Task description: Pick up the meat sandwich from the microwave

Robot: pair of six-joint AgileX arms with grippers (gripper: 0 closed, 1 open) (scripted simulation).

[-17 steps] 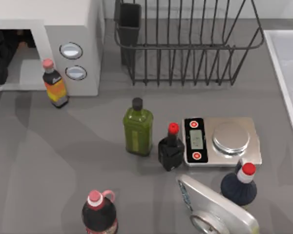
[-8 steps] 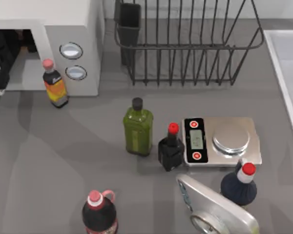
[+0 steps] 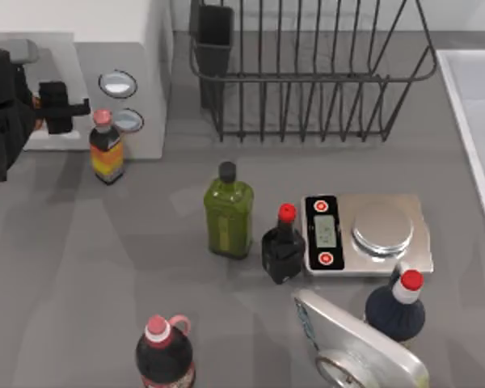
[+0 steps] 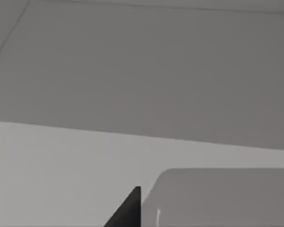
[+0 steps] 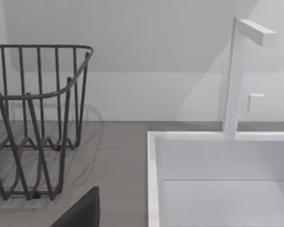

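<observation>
Left gripper (image 3: 61, 107) at the microwave (image 3: 137, 48), sauce bottle (image 3: 107, 147) just beside.

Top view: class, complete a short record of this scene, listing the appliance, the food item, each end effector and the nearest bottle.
microwave: white, at the table's left rear, two round knobs on its panel
left end effector: at the microwave's opening
meat sandwich: orange-brown sliver beside the left end effector; grasp cannot be confirmed
sauce bottle: upright, in front of the knob panel
right end effector: idle, facing the dish rack and sink
</observation>
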